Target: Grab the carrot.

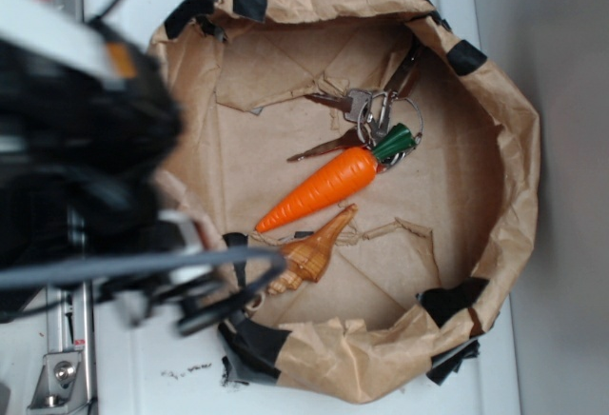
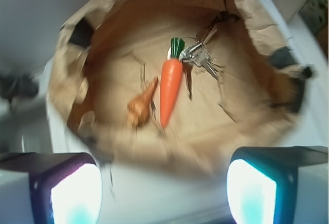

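The carrot (image 1: pixel 328 187) is seen lying flat on the floor of a crumpled brown paper basket (image 1: pixel 514 148), near the centre of the exterior frame. Its tip points toward lower left, its green cap toward upper right. The cap rests against a bunch of keys (image 1: pixel 366 110). A tan seashell (image 1: pixel 314 248) lies just beside the tapered end, close enough that contact cannot be ruled out.

Handling, judged from appearance: a glossy plastic toy, likely light and stiff, not fragile. The sheen and the taper suggest it could slip toward the thin end under a squeeze. The thick part of the body below the cap is judged the best place for a hold, taken across the width. That spot also stays clear of the seashell, though the keys are near.

In the wrist view the gripper (image 2: pixel 169 196) is seen at the bottom edge with its fingers (image 2: pixel 74 193) set wide apart and nothing between them. The carrot (image 2: pixel 171 88) sits above them in centre frame, well apart, roughly in line with the gap. The claw appears above the basket's near rim, not yet inside.
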`<act>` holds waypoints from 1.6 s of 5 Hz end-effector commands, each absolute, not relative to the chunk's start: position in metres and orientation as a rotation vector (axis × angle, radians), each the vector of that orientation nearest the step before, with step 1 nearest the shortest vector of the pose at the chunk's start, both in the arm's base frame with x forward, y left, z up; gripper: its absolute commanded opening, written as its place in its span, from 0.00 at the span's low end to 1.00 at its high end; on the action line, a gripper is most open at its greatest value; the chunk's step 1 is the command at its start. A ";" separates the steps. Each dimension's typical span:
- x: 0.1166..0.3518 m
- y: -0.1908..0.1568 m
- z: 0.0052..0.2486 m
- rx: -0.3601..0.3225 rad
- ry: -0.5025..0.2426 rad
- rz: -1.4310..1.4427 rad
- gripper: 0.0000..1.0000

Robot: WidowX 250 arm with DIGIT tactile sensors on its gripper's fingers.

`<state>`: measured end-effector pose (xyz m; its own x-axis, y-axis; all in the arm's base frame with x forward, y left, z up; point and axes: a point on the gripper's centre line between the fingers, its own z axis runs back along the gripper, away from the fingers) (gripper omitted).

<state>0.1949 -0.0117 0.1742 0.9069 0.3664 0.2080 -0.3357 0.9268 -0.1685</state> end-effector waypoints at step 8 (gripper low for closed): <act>0.276 0.001 0.120 -0.059 -0.071 0.258 0.00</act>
